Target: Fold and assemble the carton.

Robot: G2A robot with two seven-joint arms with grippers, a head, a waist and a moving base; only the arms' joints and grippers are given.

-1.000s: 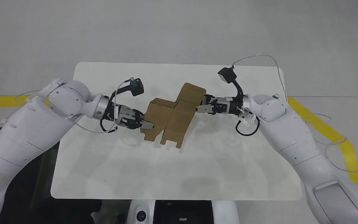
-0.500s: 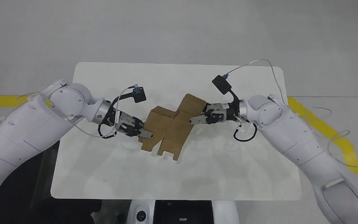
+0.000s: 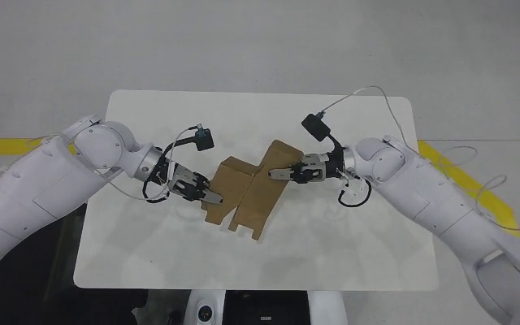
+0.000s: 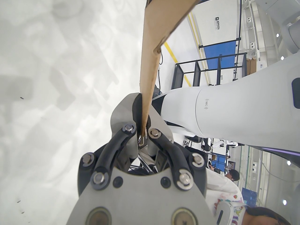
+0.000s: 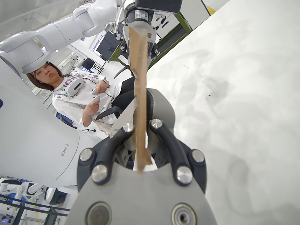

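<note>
— Where is the carton?

— The carton (image 3: 248,188) sits over the middle of the white bench (image 3: 146,260). It is flat brown cardboard with its flaps spread, and it spans the gap between the two arms.

— What are the left fingers doing?

— The left fingers (image 3: 210,197) are closed narrow on the carton's left edge. From the left wrist the cardboard (image 4: 159,19) shows edge-on, pinched between the two pads (image 4: 124,111), and the sheet runs away from them towards the other arm.

— And the right side?

— The right fingers (image 3: 276,173) grip the opposite edge, near the carton's far right corner. In the right wrist view the sheet (image 5: 140,90) stands as a thin strip clamped between the fingers (image 5: 161,108). The other arm's fingers (image 5: 150,45) hold its far end.

— Is the carton resting on the bench?

— No, both arms hold it up. The near flaps hang clear of the surface. Both wrist views show bare bench beside the sheet.
</note>
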